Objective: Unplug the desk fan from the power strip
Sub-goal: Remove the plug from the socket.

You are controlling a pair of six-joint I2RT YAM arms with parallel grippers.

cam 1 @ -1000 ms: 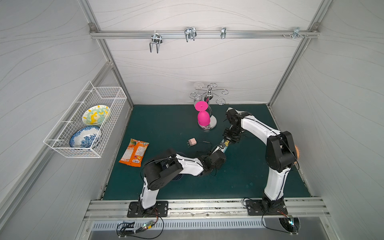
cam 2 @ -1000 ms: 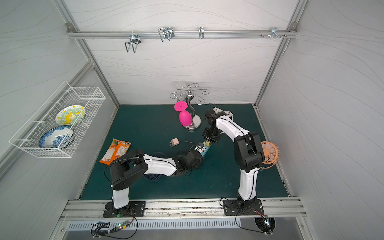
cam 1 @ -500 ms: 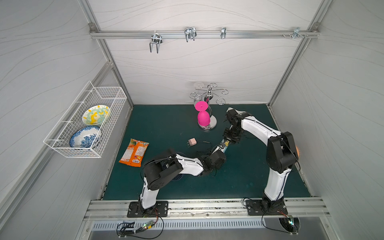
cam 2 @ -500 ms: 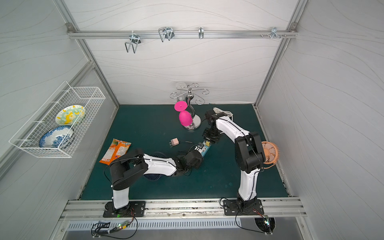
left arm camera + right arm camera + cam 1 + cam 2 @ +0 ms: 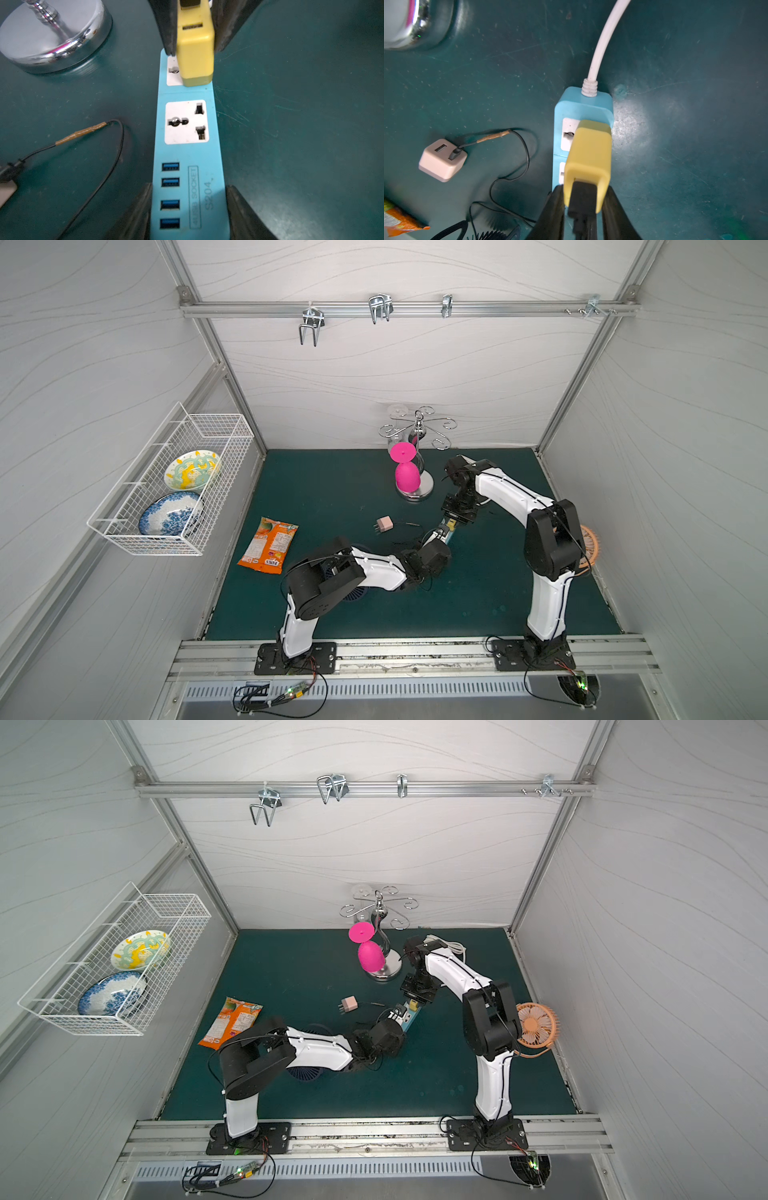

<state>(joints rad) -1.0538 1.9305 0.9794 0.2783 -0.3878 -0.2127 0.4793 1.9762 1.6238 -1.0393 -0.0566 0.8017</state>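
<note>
The light-blue power strip (image 5: 187, 128) lies flat on the green mat, its white cord (image 5: 600, 41) leaving the far end. My left gripper (image 5: 188, 197) is shut on its end with the blue ports. A yellow plug (image 5: 195, 52) with a black cable sits in the socket nearest the cord, and my right gripper (image 5: 584, 193) is shut on it. In a top view both grippers meet over the strip (image 5: 409, 1021). An orange fan (image 5: 536, 1025) stands at the right wall and a dark blue fan (image 5: 307, 1073) lies under my left arm. Which fan the cable reaches is hidden.
A chrome stand (image 5: 415, 489) with a pink glass (image 5: 407, 475) rises just behind the strip; its base (image 5: 52, 37) is close by. A pink adapter (image 5: 442, 160) with a thin black wire (image 5: 116, 149) lies beside it. An orange snack packet (image 5: 270, 545) and a wire basket (image 5: 216, 427) are left.
</note>
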